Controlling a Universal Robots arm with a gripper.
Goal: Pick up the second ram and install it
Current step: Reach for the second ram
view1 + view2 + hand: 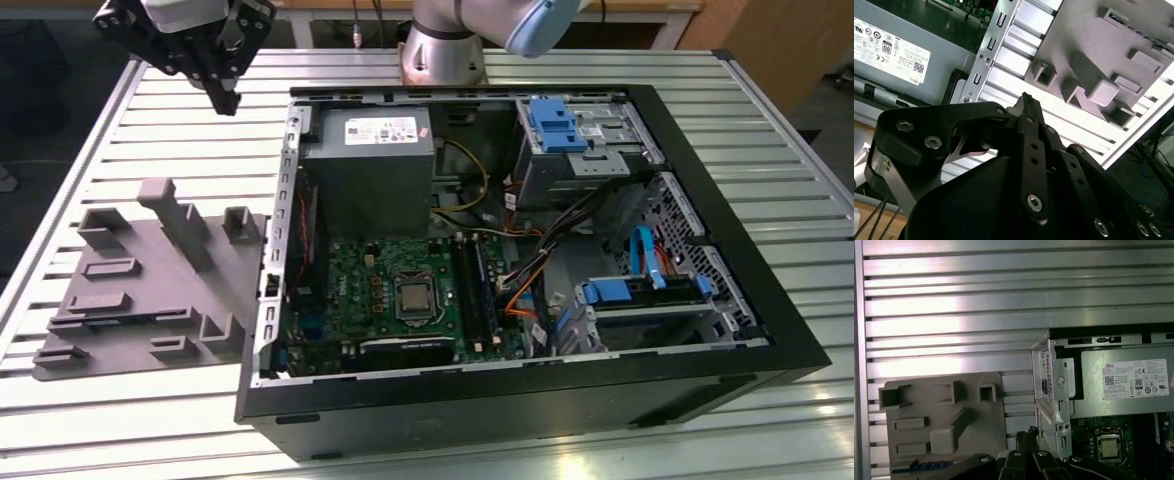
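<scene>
On gray fixture (921, 409), second ram (924, 466): thin bluish strip, flat; hand (224, 98) pinched together, empty.

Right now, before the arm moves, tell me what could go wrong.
1. The gripper hangs with jaws shut above the table, beyond the gray fixture. The fixture's upright posts could be clipped on the way down to the memory stick.
2. The stick seems to lie low in the fixture, so a shallow grip may slip.
3. Loose cables run beside the motherboard's black slots and could snag.
</scene>
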